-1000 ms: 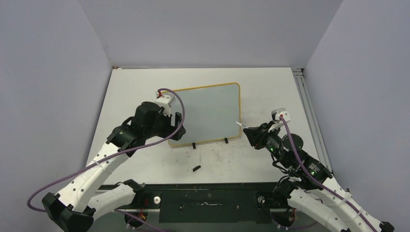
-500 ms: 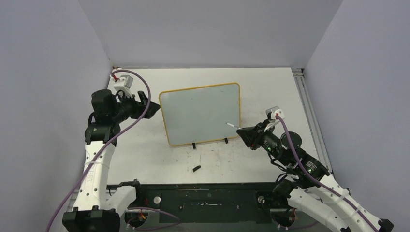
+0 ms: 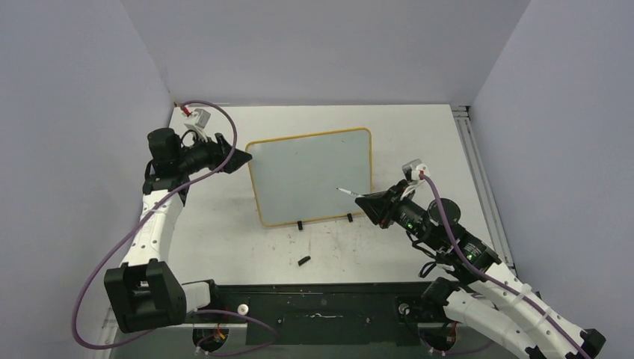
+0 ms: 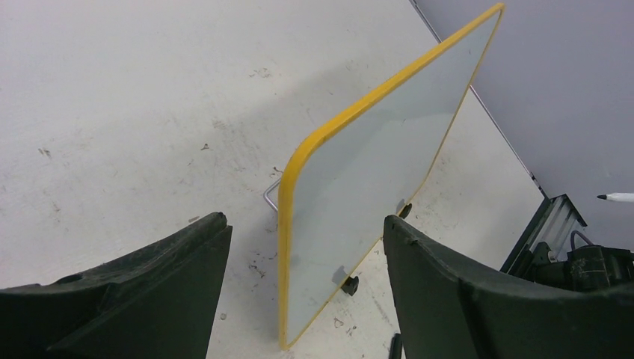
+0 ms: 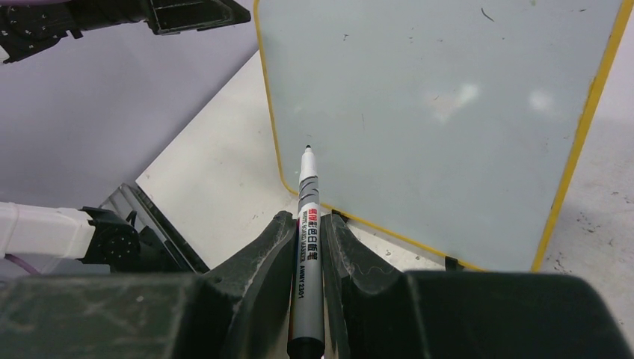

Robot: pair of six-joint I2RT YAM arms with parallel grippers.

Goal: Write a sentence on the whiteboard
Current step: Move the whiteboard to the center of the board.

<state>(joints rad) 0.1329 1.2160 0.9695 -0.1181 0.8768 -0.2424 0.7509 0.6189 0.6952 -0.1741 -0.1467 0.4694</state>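
Left arm point(image 3: 161, 217) has swung out from over the board to the far left of the bench point(image 3: 224, 247). Right arm point(image 3: 463, 250) has carried the marker point(image 3: 346, 192) leftward, from the board's right edge to over its face.

Whiteboard point(image 3: 310, 178): mid-bench, propped on two black clip feet, with its face tilted toward the near side. No writing shows on it, so the sentence is not begun.

Right jaws: clenched on the marker barrel point(image 5: 307, 224), uncapped tip leading. The marker's long axis runs right to left, with the tip pointing left and slightly far. The tip sits over the near-right part of the face. Whether it touches the surface cannot be told from either view.

Left jaws: released and spread wide, holding nothing. They are just beside the board's far-left corner. In the wrist view the yellow left edge point(image 4: 299, 187) stands ahead of the gap, lined up with it but not yet between the jaws.

Judgement: the right arm is the writing arm and the nearer to the face. Its next move is a short push along the marker axis to the surface. The left jaws look placed to steady the frame.

Small black piece point(image 3: 303, 261), possibly the cap, lies on the bench near of the board.
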